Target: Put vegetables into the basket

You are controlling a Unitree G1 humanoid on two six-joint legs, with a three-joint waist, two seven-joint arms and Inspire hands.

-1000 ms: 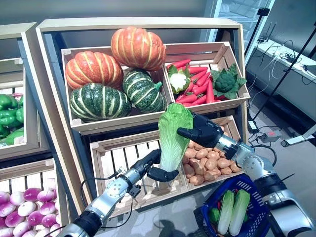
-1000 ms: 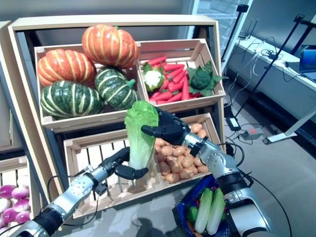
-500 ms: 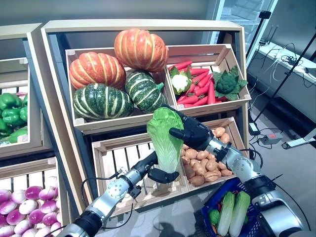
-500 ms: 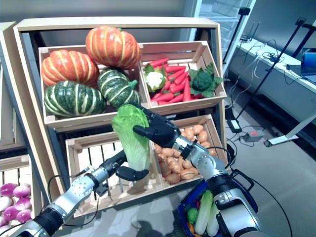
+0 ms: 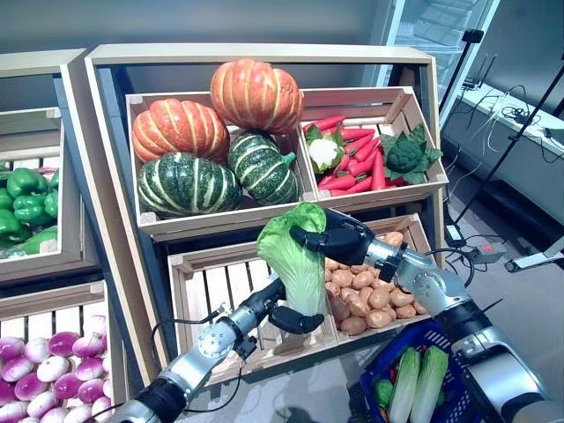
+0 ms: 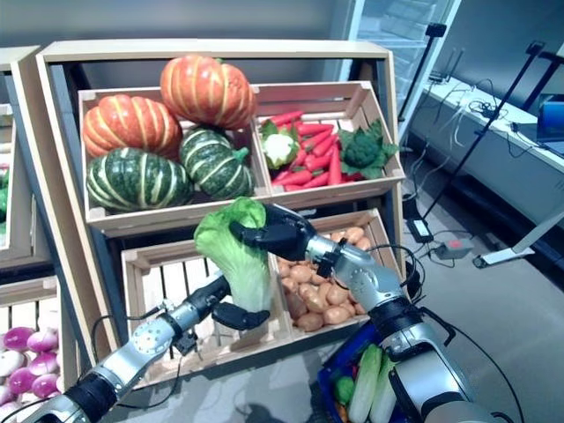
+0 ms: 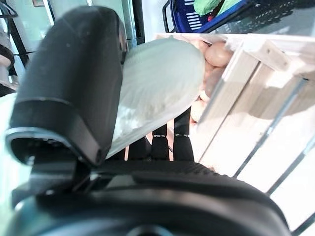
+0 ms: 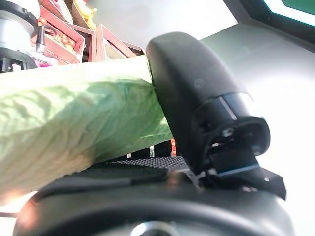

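A green napa cabbage [image 5: 295, 260] stands almost upright in front of the lower crates, held at both ends. My left hand [image 5: 289, 317] is curled round its pale base [image 7: 157, 83], thumb on one side and fingers under it. My right hand [image 5: 339, 240] grips the leafy top [image 8: 74, 123] from the right. The blue basket [image 5: 368, 386] sits low on the right, below my right arm, and holds two more napa cabbages [image 5: 414, 379] and some smaller vegetables.
The upper crates hold orange and green pumpkins [image 5: 211, 141] and carrots with cauliflower and broccoli [image 5: 366, 159]. Below are a slatted wooden crate [image 5: 216, 291] behind the cabbage and a crate of potatoes [image 5: 370, 300]. Green peppers [image 5: 22, 198] and purple turnips [image 5: 44, 379] lie at the left.
The cabbage's top has tipped left and come lower against the shelf, and my right hand has followed it. My left hand stays on the base. The camera has shifted slightly.
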